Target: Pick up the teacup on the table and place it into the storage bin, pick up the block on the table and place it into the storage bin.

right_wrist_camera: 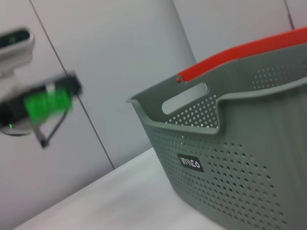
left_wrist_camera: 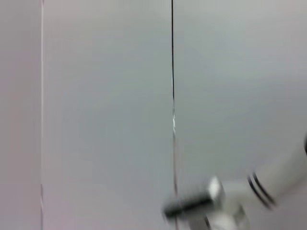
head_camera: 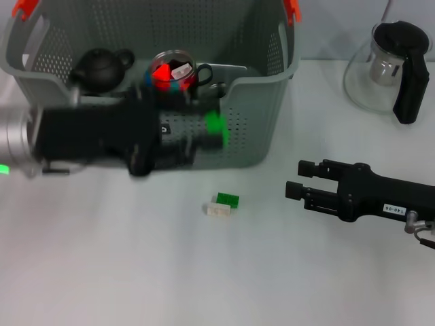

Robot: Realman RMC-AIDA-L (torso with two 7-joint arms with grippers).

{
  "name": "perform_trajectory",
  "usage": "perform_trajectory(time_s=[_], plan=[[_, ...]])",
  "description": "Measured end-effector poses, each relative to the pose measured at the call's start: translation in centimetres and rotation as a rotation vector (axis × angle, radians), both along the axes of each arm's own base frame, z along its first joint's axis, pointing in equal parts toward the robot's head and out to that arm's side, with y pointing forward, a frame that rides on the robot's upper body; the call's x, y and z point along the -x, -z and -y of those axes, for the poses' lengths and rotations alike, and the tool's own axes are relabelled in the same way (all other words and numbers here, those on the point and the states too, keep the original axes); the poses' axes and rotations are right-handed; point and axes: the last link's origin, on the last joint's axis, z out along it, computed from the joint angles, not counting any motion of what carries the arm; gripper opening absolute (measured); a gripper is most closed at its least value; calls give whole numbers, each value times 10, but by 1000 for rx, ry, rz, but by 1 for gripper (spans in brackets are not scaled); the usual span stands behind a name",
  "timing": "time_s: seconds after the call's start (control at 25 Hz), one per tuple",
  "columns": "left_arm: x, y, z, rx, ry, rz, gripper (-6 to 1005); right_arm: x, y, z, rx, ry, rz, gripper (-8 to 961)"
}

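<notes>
One green block (head_camera: pixel 215 123) in left pincer (head_camera: pixel 216 130), before storage bin (head_camera: pixel 253 122)

Two blocks (head_camera: pixel 223 204) are lying on the counter (head_camera: pixel 136 272) before the storage bin (head_camera: pixel 258 129), a teacup (head_camera: pixel 173 71) sitting inside it.

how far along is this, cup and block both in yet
The teacup already sits in the storage bin beside a black teapot. The left gripper holds a green block in front of the bin's near wall. Two small blocks remain on the table; the right gripper waits beside them, open.
</notes>
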Motion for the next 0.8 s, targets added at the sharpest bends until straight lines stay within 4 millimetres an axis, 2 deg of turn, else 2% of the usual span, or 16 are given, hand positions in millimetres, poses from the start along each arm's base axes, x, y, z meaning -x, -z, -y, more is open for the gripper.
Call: perform_trajectory(time_s=[0.2,0.36,0.56,0.72,0.76,0.8], plan=[[-32,-20,-28,-90,-22,148,412,0,0,0,0,-2,1,673],[-42,-32,-66,-200,-186,153,413,1,0,0,2,-3,1,673],[-30,-28,-111,-335,-411,-90,413,1,0,0,0,-3,0,673],[-19,-22,-120,-379,-465,-230,413,2,0,-1,0,-8,0,674],[-11,-15,-122,-409,-467,-356,413,2,0,-1,0,-9,-1,674],[-10,-14,-122,-412,-468,-376,413,2,0,-1,0,-9,-1,674]])
